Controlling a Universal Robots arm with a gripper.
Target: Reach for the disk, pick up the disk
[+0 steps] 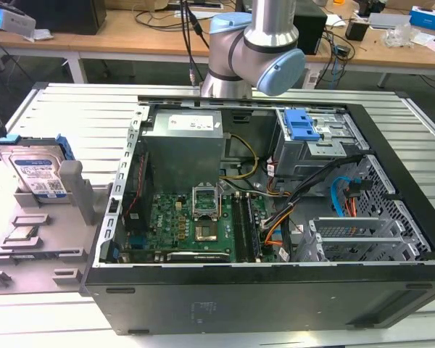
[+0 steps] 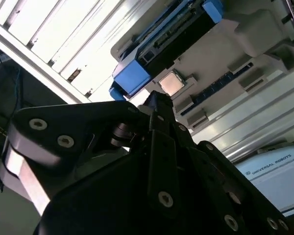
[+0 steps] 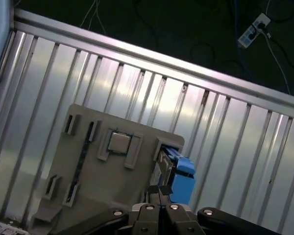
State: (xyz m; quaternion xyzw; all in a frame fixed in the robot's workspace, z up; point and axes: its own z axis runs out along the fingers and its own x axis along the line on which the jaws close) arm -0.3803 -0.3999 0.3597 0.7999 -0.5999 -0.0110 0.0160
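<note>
I have the disk [image 1: 36, 172] standing tilted on edge in a slot of the grey fixture tray [image 1: 54, 235], which in the exterior view lies at about 9 o'clock from the open computer case [image 1: 275, 290]. The arm [image 1: 257, 51] rises at 12 o'clock from that case. Both tray and case rest on the slatted metal table [image 1: 65, 109].

In both wrist views the gripper [image 3: 159, 188] [image 2: 159, 100] hangs over the tray with its fingers drawn together and nothing between them. In the first wrist view the disk [image 3: 181, 171] shows edge-on with its blue frame just past the fingertips (how much air separates them I cannot judge). A small square chip [image 3: 118, 142] sits in a tray pocket near the disk. In the second wrist view the disk [image 2: 132, 78] lies just beyond the gripper's tip, with the chip [image 2: 171, 83] beside it.
</note>
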